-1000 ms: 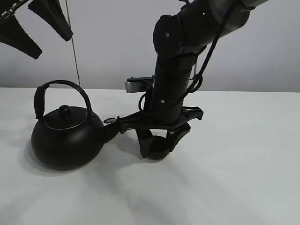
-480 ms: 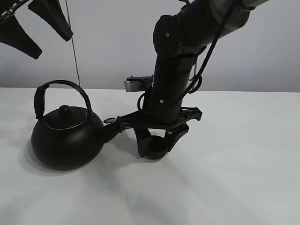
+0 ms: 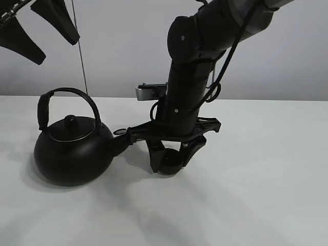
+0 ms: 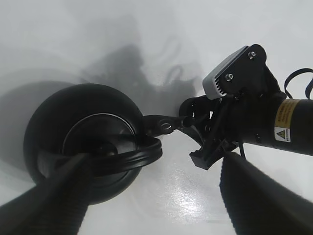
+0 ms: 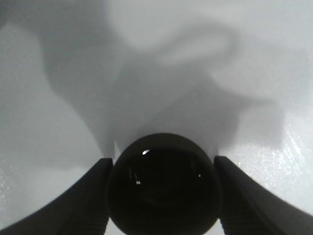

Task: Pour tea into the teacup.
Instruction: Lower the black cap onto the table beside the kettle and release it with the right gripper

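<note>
The teacup (image 3: 171, 164), a small black bowl, sits between the fingers of my right gripper (image 3: 171, 156), which is shut on it just above the white table. In the right wrist view the teacup (image 5: 164, 191) fills the gap between both fingers (image 5: 73, 210) of the right gripper (image 5: 164, 198). The big black kettle (image 3: 72, 154) stands on the table to the left, its spout (image 3: 120, 134) pointing at the right gripper and almost touching it. My left gripper (image 3: 46, 31) hangs open high above the kettle; its view looks down on the kettle (image 4: 83, 132) between the left gripper's (image 4: 156, 205) spread fingers.
The white table (image 3: 256, 195) stretches bare to the right and front of the cup. A grey wall stands behind. The right arm (image 3: 192, 77) rises steeply from the cup toward the upper right.
The right gripper with the teacup has shifted very slightly toward the kettle. The left gripper and the kettle have not moved.
</note>
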Tool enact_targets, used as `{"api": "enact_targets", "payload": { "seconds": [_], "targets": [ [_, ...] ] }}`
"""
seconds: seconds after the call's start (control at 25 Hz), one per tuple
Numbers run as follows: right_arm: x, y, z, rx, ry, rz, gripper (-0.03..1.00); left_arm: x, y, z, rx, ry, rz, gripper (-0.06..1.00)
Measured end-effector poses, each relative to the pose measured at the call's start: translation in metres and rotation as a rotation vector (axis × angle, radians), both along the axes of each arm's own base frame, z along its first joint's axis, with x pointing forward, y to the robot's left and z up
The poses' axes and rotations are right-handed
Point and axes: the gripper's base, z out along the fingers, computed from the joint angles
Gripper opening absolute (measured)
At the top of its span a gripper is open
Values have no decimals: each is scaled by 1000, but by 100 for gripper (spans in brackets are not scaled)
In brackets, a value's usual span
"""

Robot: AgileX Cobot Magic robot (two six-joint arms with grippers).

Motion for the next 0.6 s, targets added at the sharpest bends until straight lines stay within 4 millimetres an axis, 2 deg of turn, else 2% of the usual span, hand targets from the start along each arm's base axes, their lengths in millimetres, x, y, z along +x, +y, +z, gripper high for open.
{"api": "enact_targets", "payload": {
  "seconds": [0.44,0.6],
  "targets": [
    [0,0,0,-1,6,-1,44,0,0,0,0,0,0,53],
    [-1,0,5,5,-3,-1,48,0,0,0,0,0,0,53]
  ]
}}
